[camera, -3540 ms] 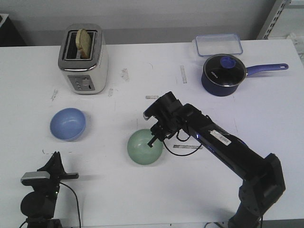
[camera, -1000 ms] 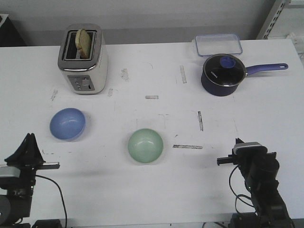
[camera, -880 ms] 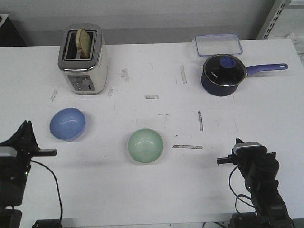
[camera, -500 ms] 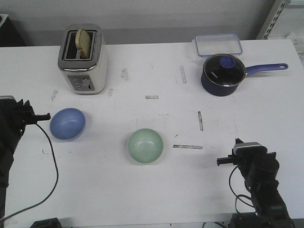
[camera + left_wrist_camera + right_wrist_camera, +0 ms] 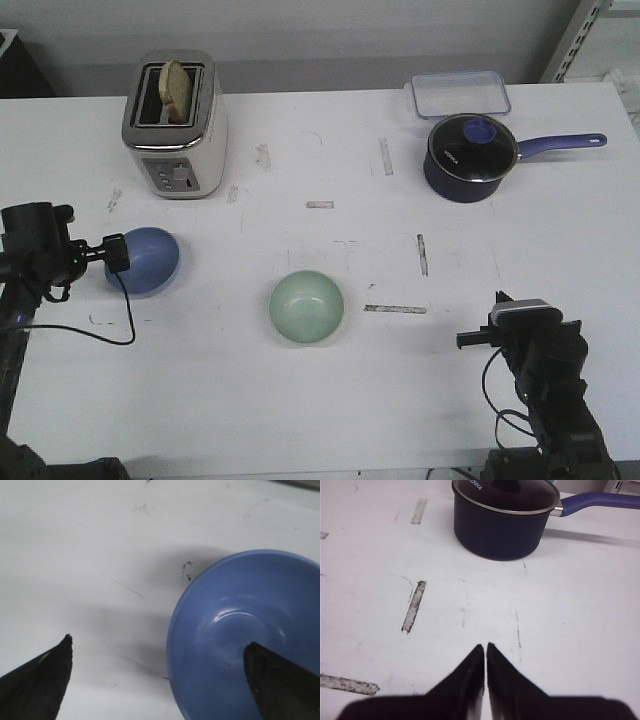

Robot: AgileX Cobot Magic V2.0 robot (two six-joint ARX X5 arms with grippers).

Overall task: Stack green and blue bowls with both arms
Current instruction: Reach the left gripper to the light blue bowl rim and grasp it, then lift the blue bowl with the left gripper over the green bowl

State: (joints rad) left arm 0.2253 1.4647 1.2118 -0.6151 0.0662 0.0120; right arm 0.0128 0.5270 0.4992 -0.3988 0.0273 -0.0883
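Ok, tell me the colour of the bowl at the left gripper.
Light blue bowl; clearest in the left wrist view.

Glossy, smooth blue bowl (image 5: 245, 640) catches highlights on a matt white worktop (image 5: 300, 400) scuffed with worn tape marks; beside it a smooth green bowl (image 5: 306, 306), a brushed-metal toaster (image 5: 176, 122) and an enamel-look saucepan (image 5: 470, 158).

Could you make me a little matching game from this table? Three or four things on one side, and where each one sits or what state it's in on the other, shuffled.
Things:
1. blue bowl
2. green bowl
3. saucepan
4. right gripper

Places or states:
A. lid on, at the far right of the table
B. fingers shut, holding nothing
C. alone near the middle of the table
D. rim between the open fingers of the left gripper

Pairs: 1-D, 2-C, 3-A, 4-B
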